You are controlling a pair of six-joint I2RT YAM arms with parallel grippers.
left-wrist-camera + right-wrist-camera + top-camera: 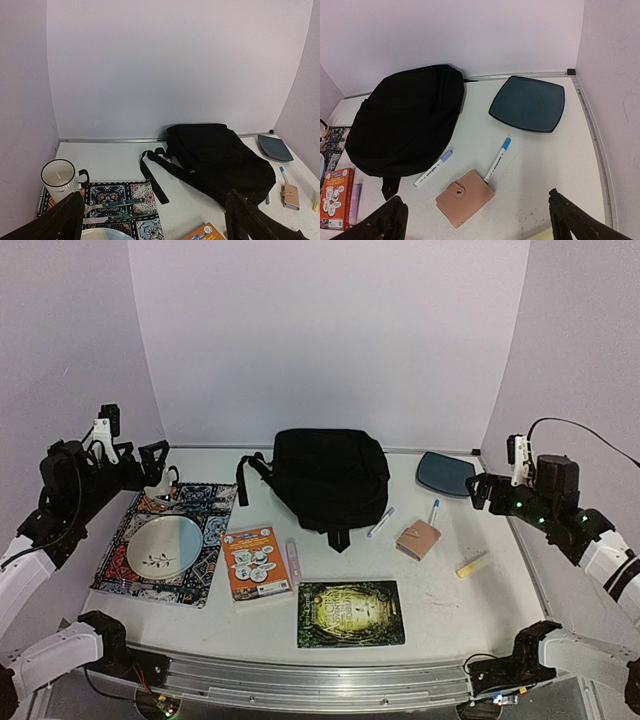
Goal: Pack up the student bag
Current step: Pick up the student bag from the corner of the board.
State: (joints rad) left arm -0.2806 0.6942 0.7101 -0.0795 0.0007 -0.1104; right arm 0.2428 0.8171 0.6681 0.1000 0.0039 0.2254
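Note:
The student bag point(330, 478) is a black backpack lying flat at the back middle of the table, with its straps trailing left point(220, 155) point(405, 120). My left gripper point(158, 468) hangs open in the air over the patterned placemat, left of the bag, with nothing between its fingers point(155, 225). My right gripper point(482, 491) is raised at the right side and is open and empty too point(477, 225). It looks down on a pink wallet point(465, 197), a purple-capped pen point(432, 169) and a blue-capped pen point(498, 159).
An orange book point(255, 562), a dark green book point(350, 613), a pink stick point(293, 562) and a yellow highlighter point(473, 564) lie in front. A blue-grey tray point(446, 472) sits back right. The placemat point(205, 570) holds a plate point(163, 545), a mug point(59, 179) and cutlery point(107, 205).

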